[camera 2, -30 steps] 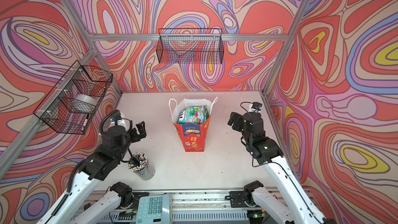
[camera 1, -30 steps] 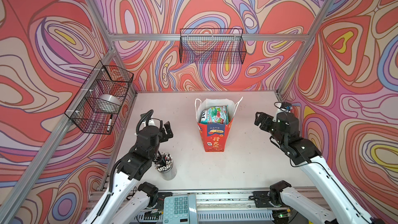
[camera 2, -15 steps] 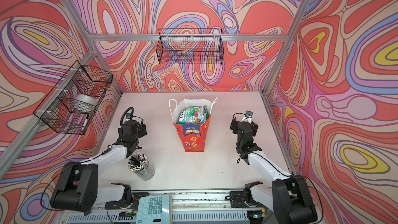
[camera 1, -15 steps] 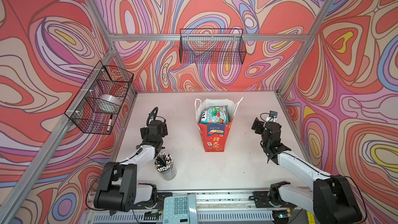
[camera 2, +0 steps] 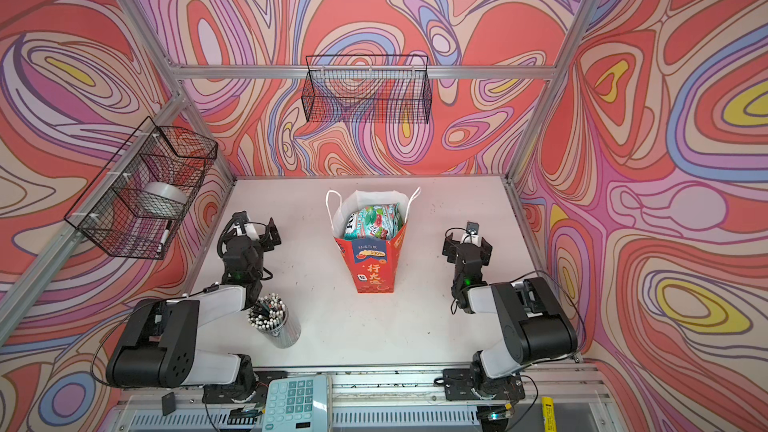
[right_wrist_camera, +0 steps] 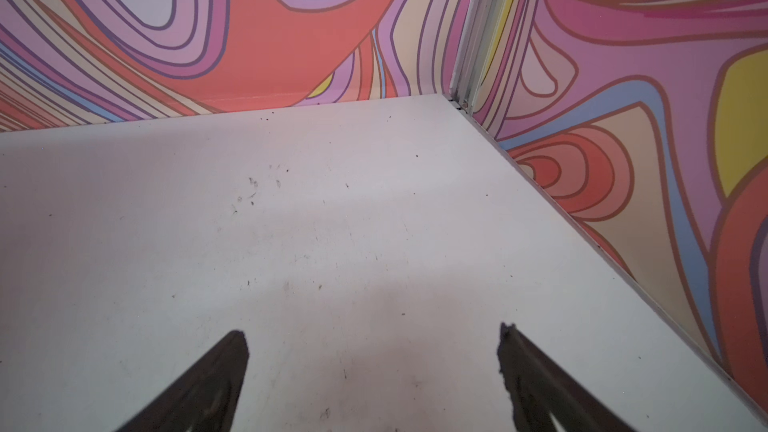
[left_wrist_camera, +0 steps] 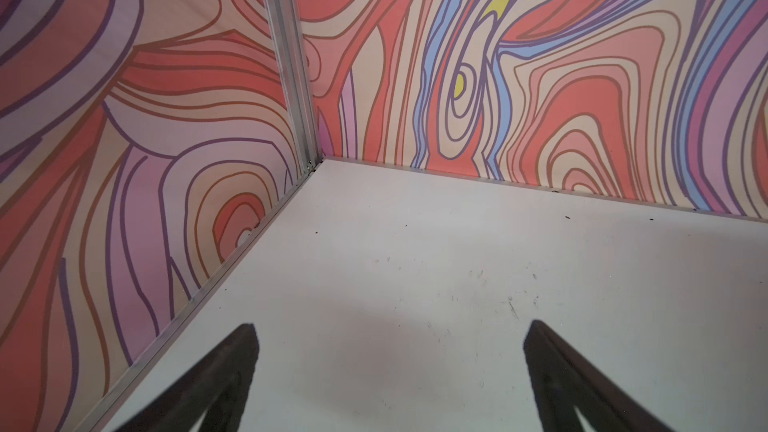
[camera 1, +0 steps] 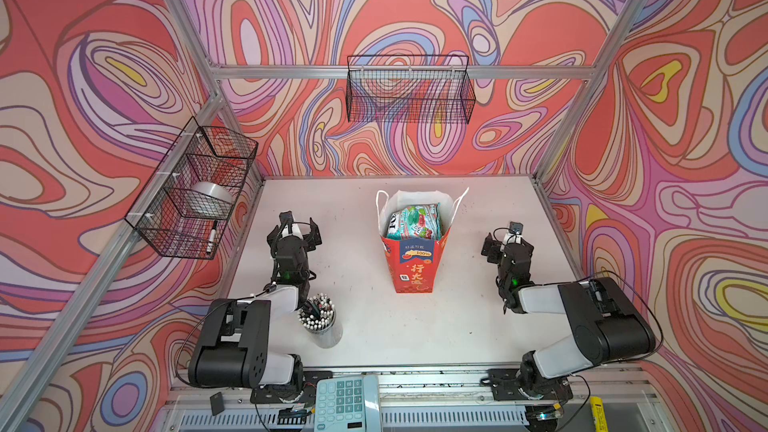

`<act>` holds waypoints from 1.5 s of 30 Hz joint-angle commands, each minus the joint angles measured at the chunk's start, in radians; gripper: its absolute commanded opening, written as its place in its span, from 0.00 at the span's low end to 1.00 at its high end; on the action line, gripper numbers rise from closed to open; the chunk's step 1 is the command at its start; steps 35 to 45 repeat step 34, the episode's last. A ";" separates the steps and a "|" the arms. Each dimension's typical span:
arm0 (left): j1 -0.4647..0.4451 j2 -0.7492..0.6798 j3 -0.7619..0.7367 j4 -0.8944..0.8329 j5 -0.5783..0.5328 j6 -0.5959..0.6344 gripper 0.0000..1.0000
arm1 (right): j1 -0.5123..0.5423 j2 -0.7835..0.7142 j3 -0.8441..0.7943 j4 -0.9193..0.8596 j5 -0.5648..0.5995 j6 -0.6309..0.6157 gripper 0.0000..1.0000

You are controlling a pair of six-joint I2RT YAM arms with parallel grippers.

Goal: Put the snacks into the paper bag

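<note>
Standing mid-way across the white worktop (camera 1: 374, 326), the tall red-orange paper gift bag (camera 1: 412, 261) holds the glossy green-and-teal candy pouches (camera 1: 413, 222). The left pincer (camera 1: 297, 228) and right pincer (camera 1: 505, 238) flank it, jaws apart and empty. Loading looks finished, so nothing further seems needed.

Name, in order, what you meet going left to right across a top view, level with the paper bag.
side wire basket → left gripper, open → paper bag holding the snacks → right gripper, open.
</note>
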 commanded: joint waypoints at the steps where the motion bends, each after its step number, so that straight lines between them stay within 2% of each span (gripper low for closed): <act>1: -0.011 0.102 -0.102 0.035 0.024 0.009 1.00 | -0.006 0.126 -0.023 0.281 0.011 -0.063 0.99; 4: -0.011 0.119 -0.084 0.029 0.032 0.022 1.00 | -0.022 0.106 -0.013 0.204 -0.043 -0.036 0.98; 6: -0.011 0.114 -0.067 -0.016 0.032 0.016 1.00 | -0.030 0.184 0.019 0.241 -0.055 -0.052 0.98; 7: -0.010 0.118 -0.063 -0.014 0.033 0.021 1.00 | -0.030 0.181 0.048 0.183 -0.054 -0.046 0.98; 8: -0.011 0.121 -0.061 -0.018 0.038 0.022 1.00 | -0.054 0.151 0.073 0.063 -0.105 -0.013 0.98; 27: -0.007 0.121 -0.047 -0.044 0.038 0.017 1.00 | -0.070 0.164 0.085 0.071 -0.120 -0.012 0.99; 30: 0.011 0.118 -0.037 -0.074 0.073 0.001 1.00 | -0.069 0.165 0.085 0.070 -0.120 -0.013 0.98; 45: 0.011 0.113 -0.056 -0.043 0.081 0.009 1.00 | -0.069 0.165 0.085 0.071 -0.120 -0.013 0.99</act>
